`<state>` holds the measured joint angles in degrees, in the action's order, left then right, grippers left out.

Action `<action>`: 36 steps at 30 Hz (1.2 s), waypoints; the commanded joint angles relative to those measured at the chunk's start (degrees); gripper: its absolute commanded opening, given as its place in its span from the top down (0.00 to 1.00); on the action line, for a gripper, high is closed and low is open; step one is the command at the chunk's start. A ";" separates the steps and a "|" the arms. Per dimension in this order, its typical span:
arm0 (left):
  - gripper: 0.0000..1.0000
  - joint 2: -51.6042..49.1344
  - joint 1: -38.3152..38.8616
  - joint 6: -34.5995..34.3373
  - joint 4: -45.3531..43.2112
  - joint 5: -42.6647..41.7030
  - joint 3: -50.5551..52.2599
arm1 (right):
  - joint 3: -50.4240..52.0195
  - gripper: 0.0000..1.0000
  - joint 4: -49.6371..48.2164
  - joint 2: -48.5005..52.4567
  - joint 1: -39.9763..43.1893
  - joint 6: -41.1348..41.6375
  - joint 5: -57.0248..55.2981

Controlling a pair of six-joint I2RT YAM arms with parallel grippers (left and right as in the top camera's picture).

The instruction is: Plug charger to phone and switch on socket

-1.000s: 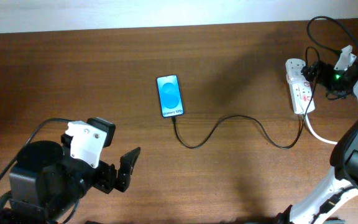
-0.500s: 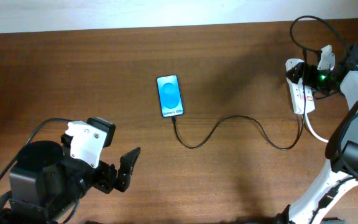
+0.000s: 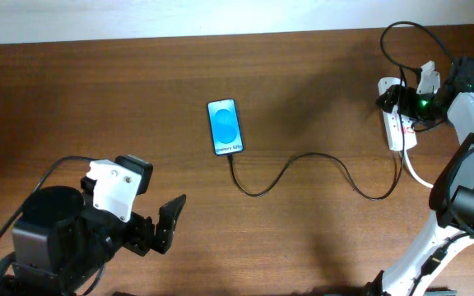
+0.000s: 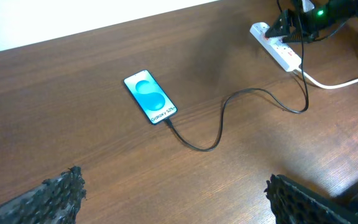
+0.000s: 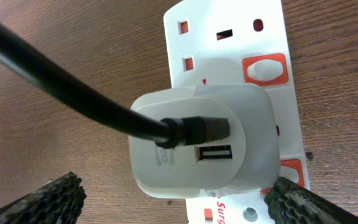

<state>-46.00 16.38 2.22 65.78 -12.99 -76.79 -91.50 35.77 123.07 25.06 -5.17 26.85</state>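
right end effector (image 5: 176, 204): we find its fingers spread wide apart, one at each lower corner of the wrist view, clamped on nothing. between and beyond them sits a white adapter (image 5: 201, 140), seated in the socket (image 5: 229, 37). the black charger (image 3: 303, 158) lead enters the adapter's face and runs off toward 10 o'clock in that view. a red switch (image 5: 266, 68) shows on the strip at 1 o'clock of the adapter; we cannot tell its position.

in the overhead view this end effector hangs over the socket's far end, at 2 o'clock on the counter (image 3: 97, 99). a thick white cord (image 3: 418, 177) leaves the strip toward 5 o'clock.

the charger lead snakes across the counter from the socket to the phone (image 3: 225, 127), meeting its 6 o'clock edge. the phone lies flat, screen lit blue, just to 10 o'clock of the counter's middle.

left end effector (image 3: 159, 224): fingers apart, holding nothing, at 8 o'clock on the counter, well apart from the phone.
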 commanded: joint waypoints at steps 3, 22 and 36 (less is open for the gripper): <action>0.01 0.07 0.09 0.87 -0.11 0.81 0.48 | -0.31 0.01 0.22 1.05 -0.57 -0.59 -0.50; 0.01 0.07 0.09 0.87 -0.11 0.81 0.48 | -0.70 0.02 -1.88 0.96 -0.68 -0.59 -2.01; 0.01 0.04 0.09 0.87 -0.11 0.83 0.48 | -0.63 0.02 -1.99 1.07 -2.93 -0.59 -3.58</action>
<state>-46.00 16.38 2.22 65.78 -12.99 -76.79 -91.50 33.71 123.07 23.40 -5.17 23.33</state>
